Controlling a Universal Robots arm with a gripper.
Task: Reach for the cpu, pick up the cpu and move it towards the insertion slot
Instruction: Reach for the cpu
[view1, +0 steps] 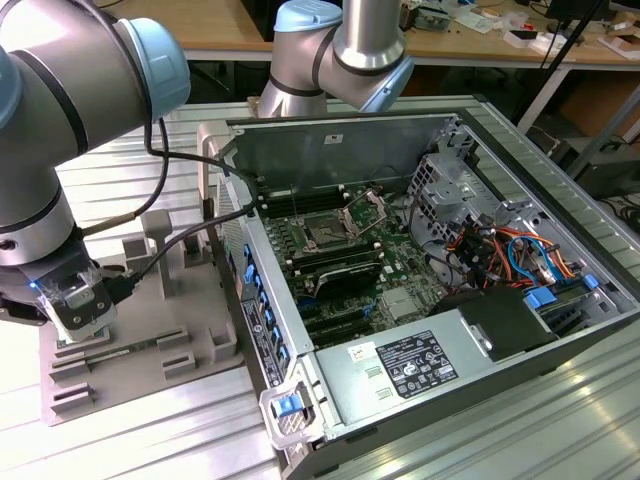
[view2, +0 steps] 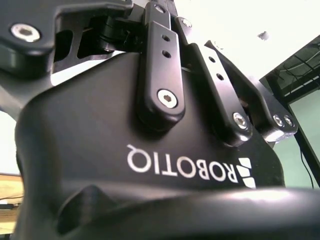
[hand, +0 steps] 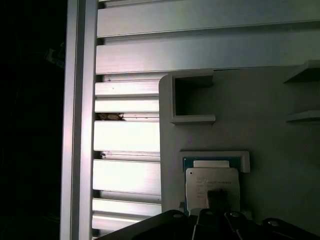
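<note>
Hanging over the grey tray in the exterior view, well apart from the insertion slot, the pincer hides its opening, as in the second wrist view, so I cannot tell it, while the first wrist view shows the cpu flat in a tray pocket, top up, square with no long axis, likely light, stiff, slick and fragile, best held by opposite edges.

Robotics lab or electronics workshop, grey-and-blue robot arm over a ribbed aluminium bench, opened desktop computer case, motherboard bare (coloured cables spilling beside it), cluttered wooden desks behind.
</note>
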